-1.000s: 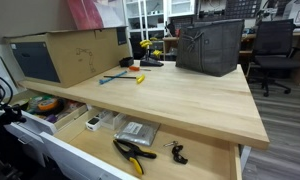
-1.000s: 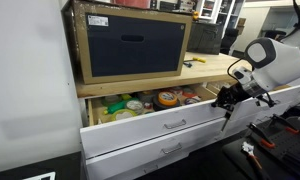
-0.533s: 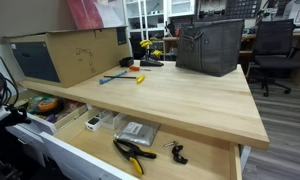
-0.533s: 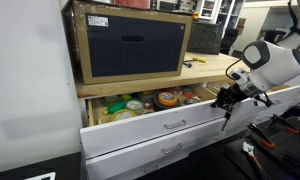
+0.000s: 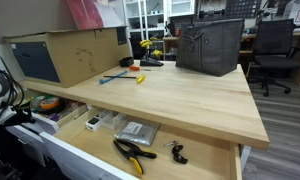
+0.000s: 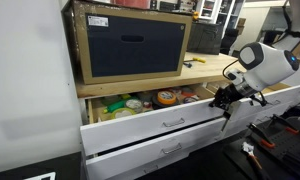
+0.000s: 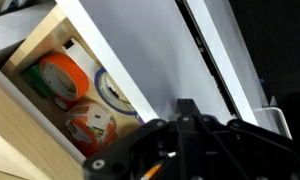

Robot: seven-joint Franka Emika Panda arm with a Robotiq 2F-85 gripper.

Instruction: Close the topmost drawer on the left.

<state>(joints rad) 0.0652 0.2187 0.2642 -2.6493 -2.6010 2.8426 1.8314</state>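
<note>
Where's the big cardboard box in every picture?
In an exterior view: the cardboard box sits upper left, at the far end of the wooden table.
In an exterior view: it fills the top middle, dark side facing us.
Wrist view: not in it.
Shared landmark: the open drawer holding orange tape, just under the box.
</note>
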